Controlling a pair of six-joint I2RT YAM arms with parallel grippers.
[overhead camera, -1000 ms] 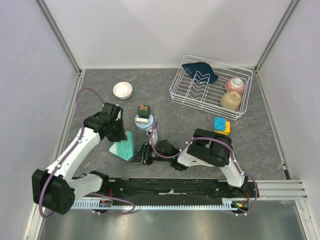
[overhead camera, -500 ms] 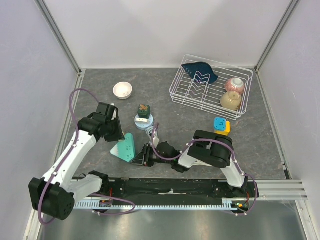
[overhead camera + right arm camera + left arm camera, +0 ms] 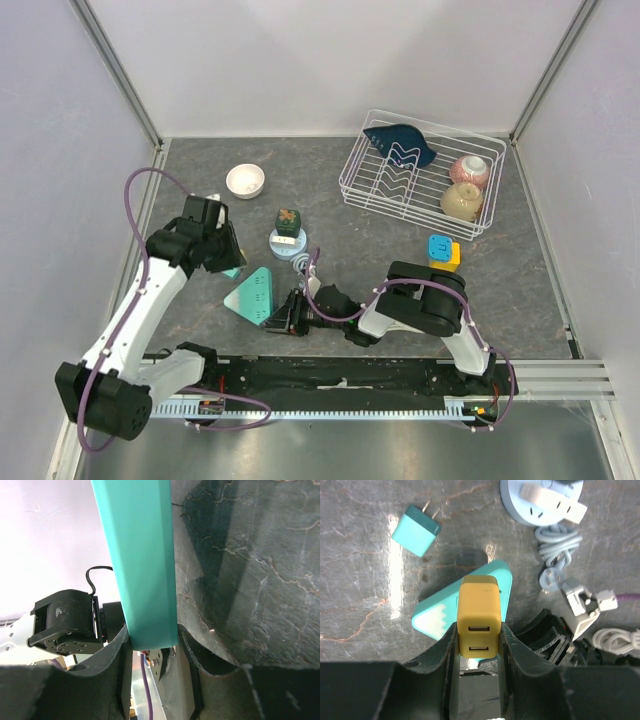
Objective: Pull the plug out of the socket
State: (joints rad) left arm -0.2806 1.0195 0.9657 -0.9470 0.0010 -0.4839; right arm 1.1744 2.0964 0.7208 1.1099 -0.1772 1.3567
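Observation:
The teal triangular socket (image 3: 252, 293) is held just above the table near the front; it also shows in the left wrist view (image 3: 440, 615). My right gripper (image 3: 284, 315) is shut on its near edge, and the teal slab (image 3: 142, 565) sits between the fingers. My left gripper (image 3: 214, 252) is shut on the yellow two-port USB plug (image 3: 479, 615). It holds the plug above the table to the upper left of the socket, clear of it. The plug is hidden under the gripper in the top view.
A small teal plug (image 3: 415, 530) lies loose left of the socket. A round pale-blue socket (image 3: 287, 243) with a green block, a white cable (image 3: 557, 547), a white bowl (image 3: 245, 180), a blue-yellow cube (image 3: 441, 250) and a wire dish rack (image 3: 420, 175) stand behind.
My left gripper has moved up and to the left, away from the teal socket, carrying the yellow plug. My right gripper has stayed shut on the socket.

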